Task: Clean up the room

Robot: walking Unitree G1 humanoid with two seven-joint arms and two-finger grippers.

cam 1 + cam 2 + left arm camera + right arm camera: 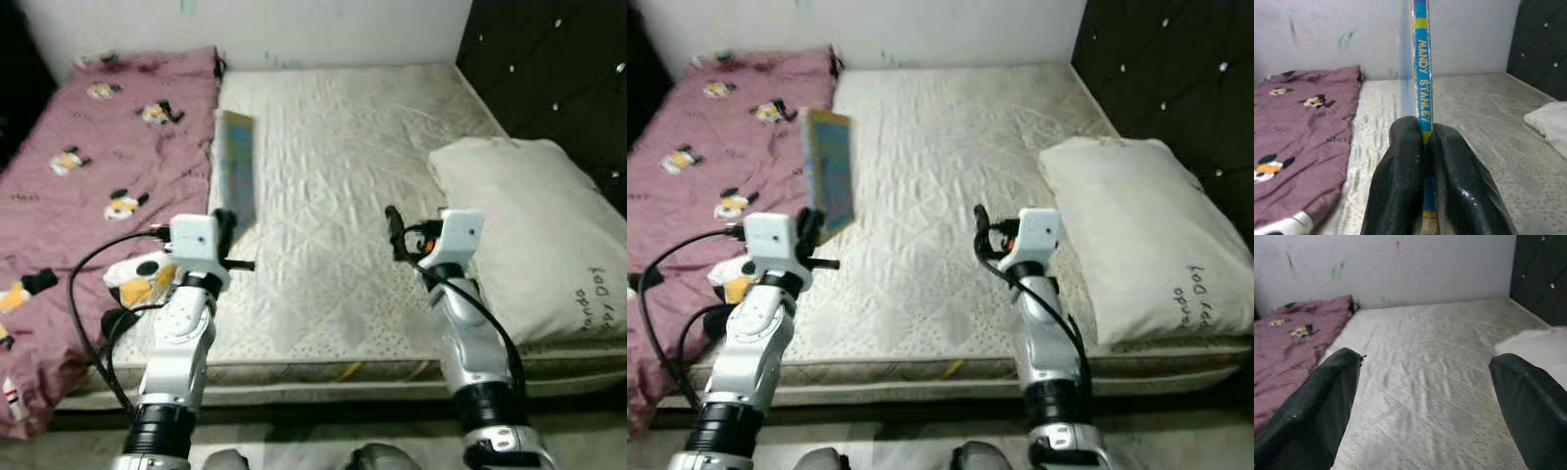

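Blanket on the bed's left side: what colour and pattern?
Mauve-pink blanket printed with cartoon mouse figures; clearest in the left eye view.

**Surroundings: bed, wall, headboard**

Bare cream quilted mattress (343, 196), diamond-stitched, wrinkled across the middle. White painted wall (1400, 269) behind it, with small green and red smudges. Black tufted headboard (549, 69), studded with shiny buttons, along the robot's right side. Grey floor (313, 431) in front, a dark gap under the mattress edge.
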